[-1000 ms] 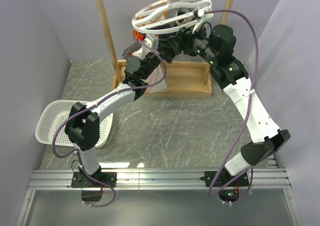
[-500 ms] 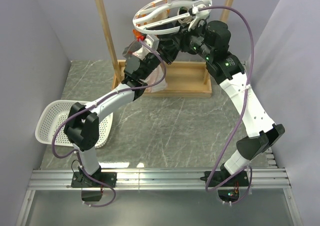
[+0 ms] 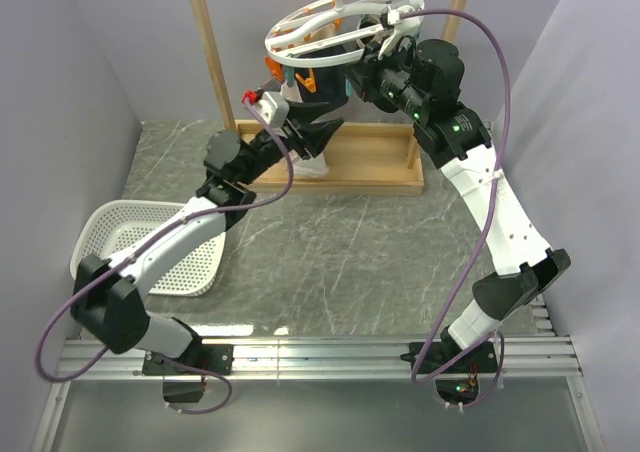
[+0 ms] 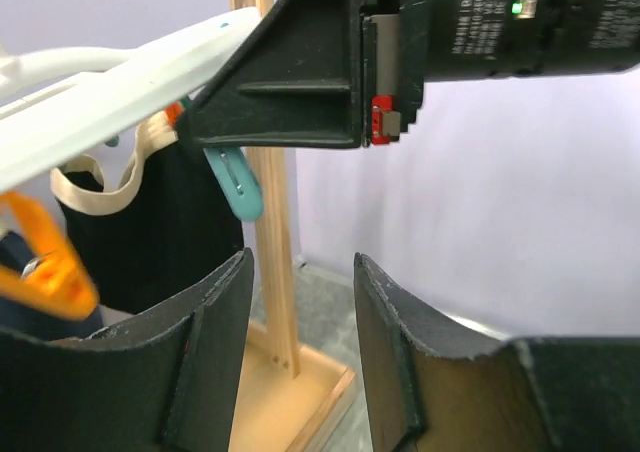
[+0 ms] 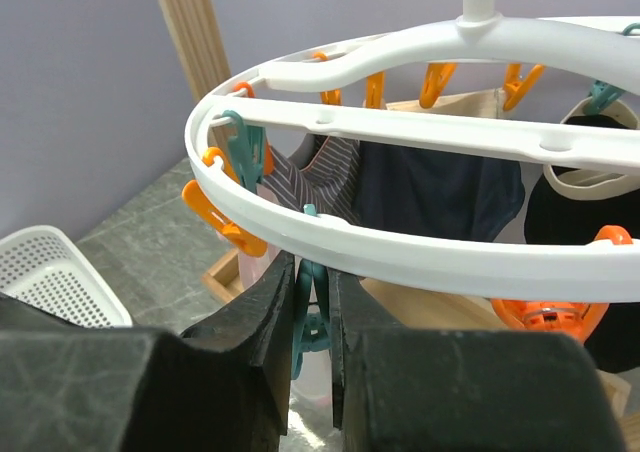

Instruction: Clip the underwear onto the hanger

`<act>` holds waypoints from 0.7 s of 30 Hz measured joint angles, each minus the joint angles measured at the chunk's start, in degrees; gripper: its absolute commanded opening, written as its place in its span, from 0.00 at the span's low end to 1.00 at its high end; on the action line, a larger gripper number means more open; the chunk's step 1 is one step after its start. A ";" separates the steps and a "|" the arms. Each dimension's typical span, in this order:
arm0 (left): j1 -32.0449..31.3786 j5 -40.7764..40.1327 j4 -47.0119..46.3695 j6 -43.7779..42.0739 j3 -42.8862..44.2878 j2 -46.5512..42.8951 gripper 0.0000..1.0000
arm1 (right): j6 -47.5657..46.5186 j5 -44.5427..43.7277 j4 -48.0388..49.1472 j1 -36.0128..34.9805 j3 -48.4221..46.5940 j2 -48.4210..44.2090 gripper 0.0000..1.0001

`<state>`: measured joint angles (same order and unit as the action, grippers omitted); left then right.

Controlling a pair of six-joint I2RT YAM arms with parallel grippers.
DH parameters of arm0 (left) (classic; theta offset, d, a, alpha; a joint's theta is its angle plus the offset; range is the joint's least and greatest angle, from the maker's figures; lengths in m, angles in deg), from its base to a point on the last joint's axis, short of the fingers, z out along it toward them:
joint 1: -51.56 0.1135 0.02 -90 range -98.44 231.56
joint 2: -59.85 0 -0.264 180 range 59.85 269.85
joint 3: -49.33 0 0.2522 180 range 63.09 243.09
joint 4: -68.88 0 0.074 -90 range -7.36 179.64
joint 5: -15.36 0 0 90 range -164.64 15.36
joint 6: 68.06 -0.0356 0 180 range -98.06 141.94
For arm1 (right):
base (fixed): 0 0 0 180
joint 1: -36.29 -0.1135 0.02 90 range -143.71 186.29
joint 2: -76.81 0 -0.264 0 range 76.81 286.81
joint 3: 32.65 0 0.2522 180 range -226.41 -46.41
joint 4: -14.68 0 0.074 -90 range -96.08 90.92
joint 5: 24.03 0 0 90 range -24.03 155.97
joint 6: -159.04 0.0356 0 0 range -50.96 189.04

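The pink underwear (image 3: 317, 160) hangs at upper centre of the top view, under the white hanger (image 5: 420, 252) on the wooden rack (image 3: 212, 62). My right claw (image 5: 310, 272) is nearly closed, pinching a teal clip (image 5: 312, 317). My left claw (image 4: 302, 272) gapes wide, holding nothing.

Overhead view plus wrist close-ups at hanger (image 5: 420, 254)

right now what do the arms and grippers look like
The left arm and right arm have white links and black joints, each trailing a looping purple cable. The left gripper and right gripper are matt black with two broad wedge fingers. The right wrist shows white print, a green light and a red tab.
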<state>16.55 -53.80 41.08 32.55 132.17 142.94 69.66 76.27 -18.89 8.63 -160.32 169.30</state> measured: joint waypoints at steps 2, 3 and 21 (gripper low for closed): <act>1.25 1.68 3.80 -1.25 -0.39 -2.82 0.52 | 0.52 0.02 0.00 0.00 -0.17 0.00 0.00; 2.16 2.64 5.97 -2.25 -0.39 -4.04 0.52 | 0.85 0.02 0.04 0.00 -0.22 0.00 0.00; 16.24 26.29 71.60 -87.47 2.16 -10.93 0.94 | 2.56 1.16 -0.02 0.00 -0.31 0.00 0.00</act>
<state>32.79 -27.50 112.68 -54.92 134.33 132.02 72.22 77.43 -18.91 8.63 -160.62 169.30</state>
